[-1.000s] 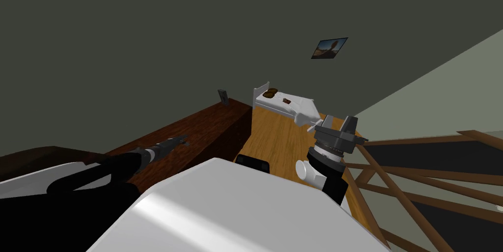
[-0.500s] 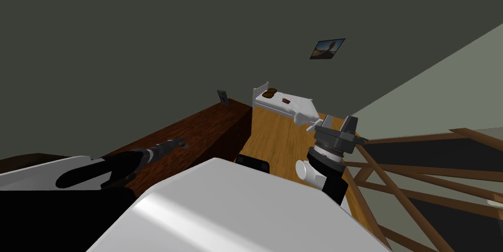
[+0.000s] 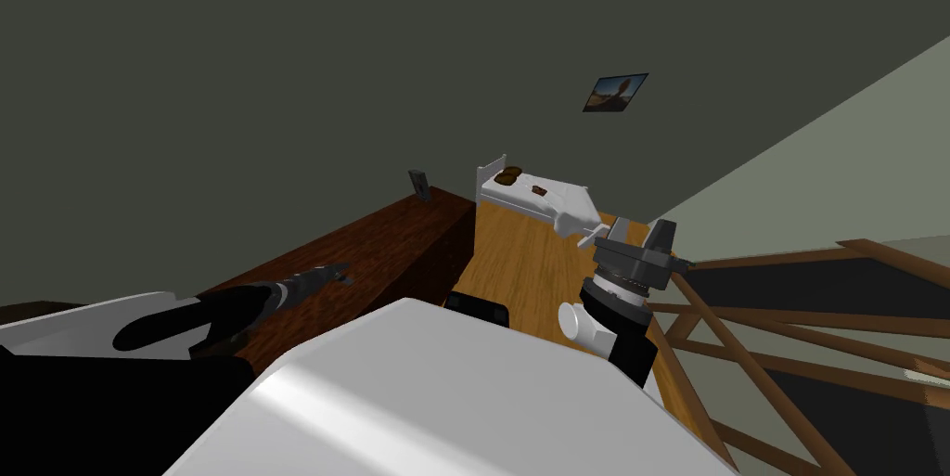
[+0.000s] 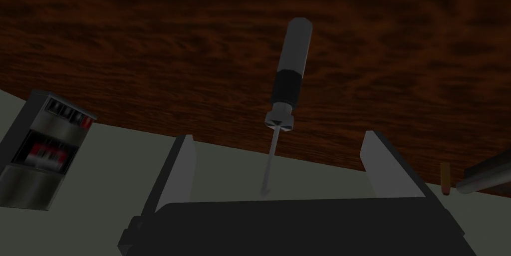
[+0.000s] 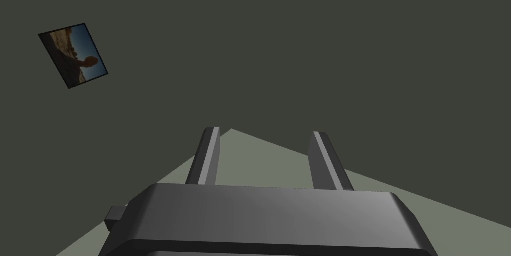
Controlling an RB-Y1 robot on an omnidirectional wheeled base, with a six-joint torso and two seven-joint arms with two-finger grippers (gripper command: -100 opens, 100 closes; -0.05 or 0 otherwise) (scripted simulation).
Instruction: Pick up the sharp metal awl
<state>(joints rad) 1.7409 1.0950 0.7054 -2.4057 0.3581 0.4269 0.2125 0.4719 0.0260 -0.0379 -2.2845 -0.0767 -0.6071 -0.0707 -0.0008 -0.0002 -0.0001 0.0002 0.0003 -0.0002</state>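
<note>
Grained wood (image 4: 125, 43) beneath slender awl (image 4: 287, 88); left claw (image 4: 279, 137) agape.

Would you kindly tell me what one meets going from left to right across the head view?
left gripper → small dark box → white bed → right gripper → wooden railing

The awl (image 4: 289, 76) has a grey handle with a black band and a pale thin shaft. The bench (image 4: 149, 43) is dark red-brown with wavy grain. The box (image 4: 42, 150) is grey with red and white marks. My left pincer (image 4: 279, 137) has light grey fingers (image 4: 187, 160) on a black body.
</note>
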